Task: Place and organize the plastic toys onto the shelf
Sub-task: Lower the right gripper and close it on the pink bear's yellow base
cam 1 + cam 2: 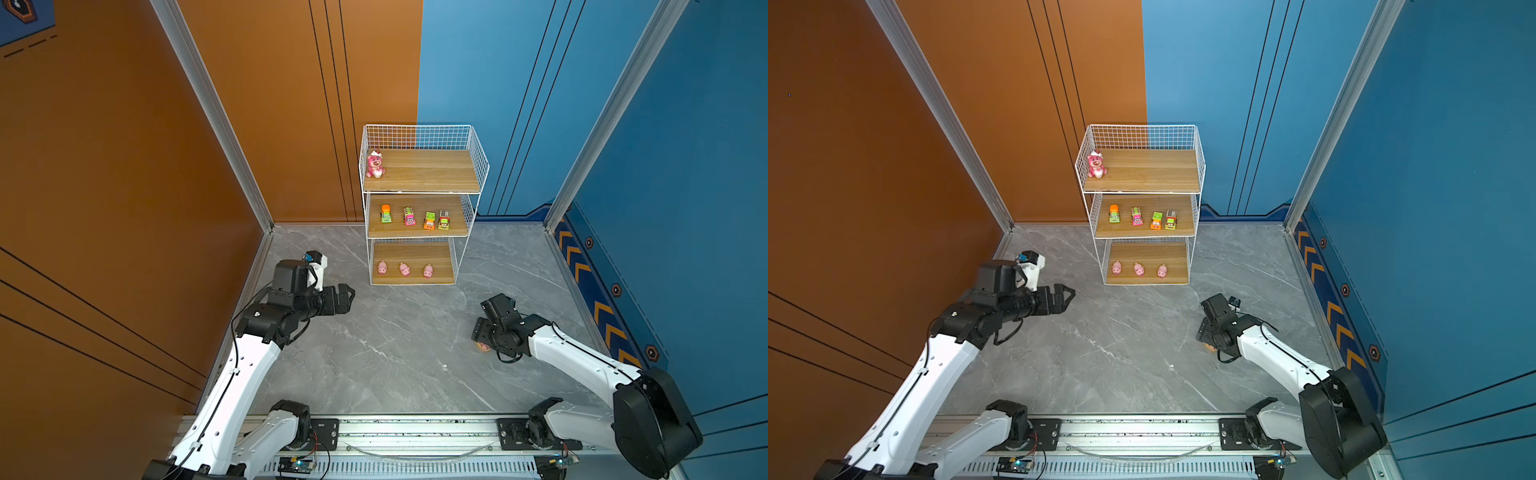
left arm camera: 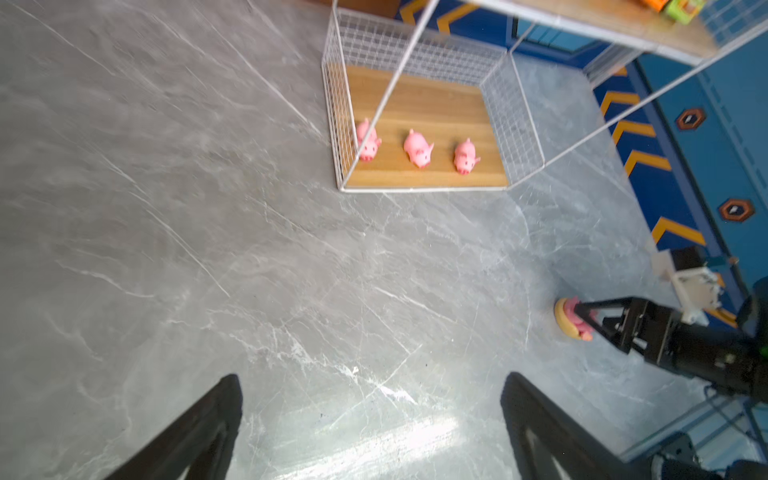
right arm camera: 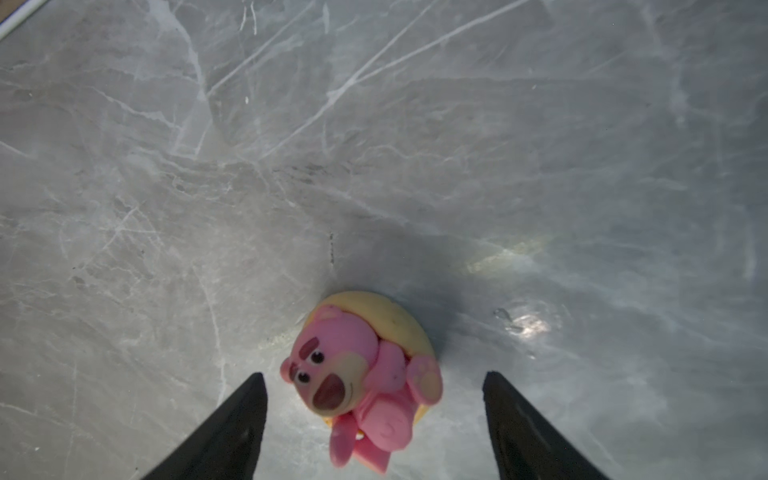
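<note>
— Where is the right arm?
— Lower right in both top views, elbow bent, wrist tipped down at the floor [image 1: 395,353]. The right gripper [image 3: 374,376] has its fingers spread on either side of the pink bear on its tan base [image 3: 345,365] and touches neither flank.
— And the left?
— Centre left, forearm about level. The left gripper [image 1: 347,297] is spread wide and empty, aimed toward the shelf [image 1: 432,172].
— What is on the shelf?
— A second bear [image 1: 375,164] on top, vehicles [image 1: 409,216] in the middle, pigs [image 1: 404,269] at the bottom.
</note>
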`<move>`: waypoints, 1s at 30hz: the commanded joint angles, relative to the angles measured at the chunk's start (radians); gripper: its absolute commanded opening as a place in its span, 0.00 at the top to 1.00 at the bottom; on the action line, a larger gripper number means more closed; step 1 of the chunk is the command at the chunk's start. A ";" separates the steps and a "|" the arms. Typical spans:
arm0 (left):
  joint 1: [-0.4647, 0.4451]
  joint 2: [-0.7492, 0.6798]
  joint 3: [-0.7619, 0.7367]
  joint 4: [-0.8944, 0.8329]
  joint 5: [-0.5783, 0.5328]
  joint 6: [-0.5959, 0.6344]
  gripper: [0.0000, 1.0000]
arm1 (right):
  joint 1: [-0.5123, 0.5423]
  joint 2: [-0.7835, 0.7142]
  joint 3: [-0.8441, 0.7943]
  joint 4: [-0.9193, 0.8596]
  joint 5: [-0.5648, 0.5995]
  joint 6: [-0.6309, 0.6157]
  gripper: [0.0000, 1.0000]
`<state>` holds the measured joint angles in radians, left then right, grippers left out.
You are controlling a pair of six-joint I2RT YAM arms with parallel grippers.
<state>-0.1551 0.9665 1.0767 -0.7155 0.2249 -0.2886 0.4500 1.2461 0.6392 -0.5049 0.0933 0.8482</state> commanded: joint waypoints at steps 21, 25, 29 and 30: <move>0.230 0.154 0.016 0.163 -0.041 -0.040 0.02 | 0.245 0.024 0.049 0.042 0.104 -0.006 0.20; 0.227 0.156 -0.035 0.198 -0.037 -0.034 0.02 | 0.299 0.018 0.016 0.067 0.199 0.035 0.19; 0.216 0.167 -0.074 0.212 -0.024 -0.043 0.02 | 0.354 0.085 0.023 0.088 0.310 0.181 0.19; 0.211 0.170 -0.073 0.212 -0.021 -0.043 0.02 | 0.366 0.106 0.023 0.091 0.331 0.226 0.18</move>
<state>0.0696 1.1263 1.0203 -0.5358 0.2020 -0.3367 0.7940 1.3102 0.6720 -0.4011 0.2985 0.9543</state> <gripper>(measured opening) 0.982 0.814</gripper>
